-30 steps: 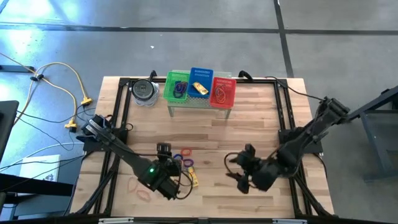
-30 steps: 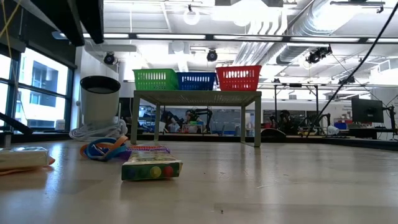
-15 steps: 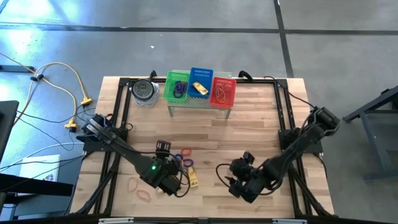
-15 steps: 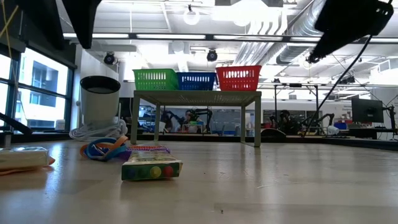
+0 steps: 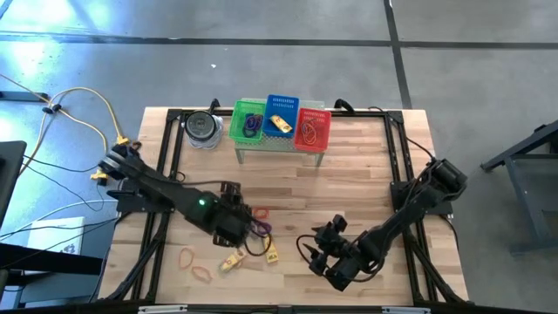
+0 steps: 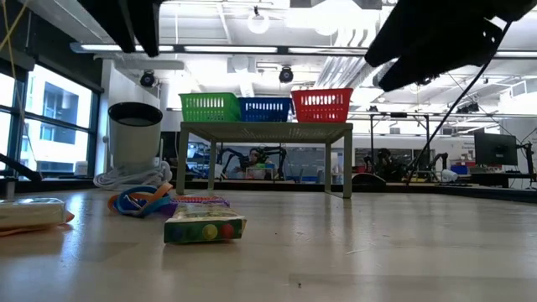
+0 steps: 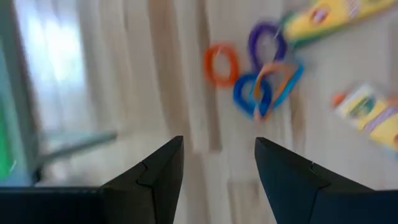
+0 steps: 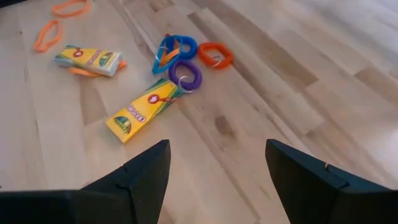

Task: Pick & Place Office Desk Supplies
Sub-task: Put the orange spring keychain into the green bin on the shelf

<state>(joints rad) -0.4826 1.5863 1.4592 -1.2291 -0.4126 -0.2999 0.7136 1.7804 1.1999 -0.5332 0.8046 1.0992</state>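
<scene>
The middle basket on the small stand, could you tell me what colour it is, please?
Blue. The basket shows best in the high view, between a green and a red one.

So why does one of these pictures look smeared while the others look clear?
The left wrist view is streaked with motion blur: the orange loop and yellow box look smeared. The right wrist view is crisp, the label on the yellow box nearly readable. In the low view bright ceiling lights turn the arms into black silhouettes. The high view is evenly lit.
</scene>
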